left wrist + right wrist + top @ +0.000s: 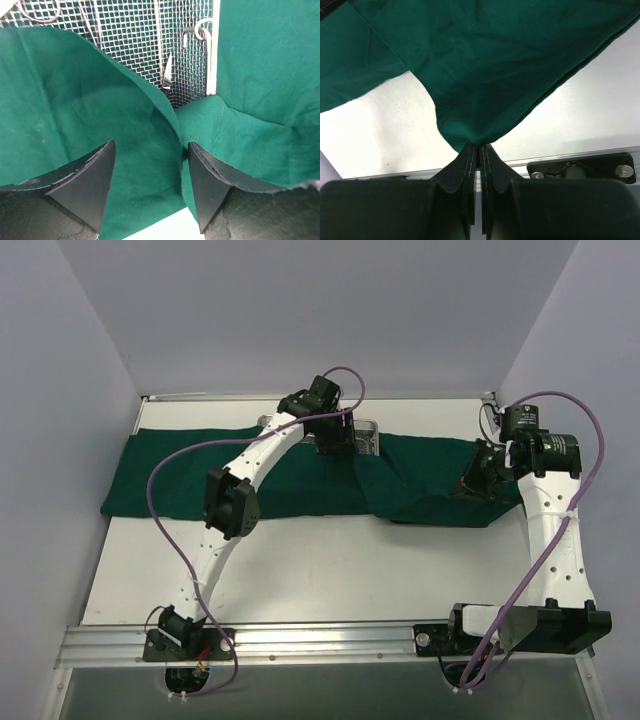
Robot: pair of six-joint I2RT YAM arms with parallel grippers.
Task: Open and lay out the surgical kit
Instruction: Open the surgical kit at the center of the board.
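Note:
The surgical kit's dark green drape (200,475) lies unfolded in a long band across the table. Its silver wire-mesh tray (366,436) shows at the back centre. In the left wrist view the tray (130,40) holds thin steel instruments (166,77). My left gripper (335,445) hovers at the tray's near edge, open. A raised fold of drape (150,145) stands between its fingers (92,182), close to the right one. My right gripper (472,483) is shut on a corner of the drape (485,90) at the right and holds it lifted off the table; its tips (479,146) pinch the cloth.
Grey walls close in the table on the left, back and right. An aluminium rail (320,640) with both arm bases runs along the near edge. White tabletop (330,570) shows in front of the drape.

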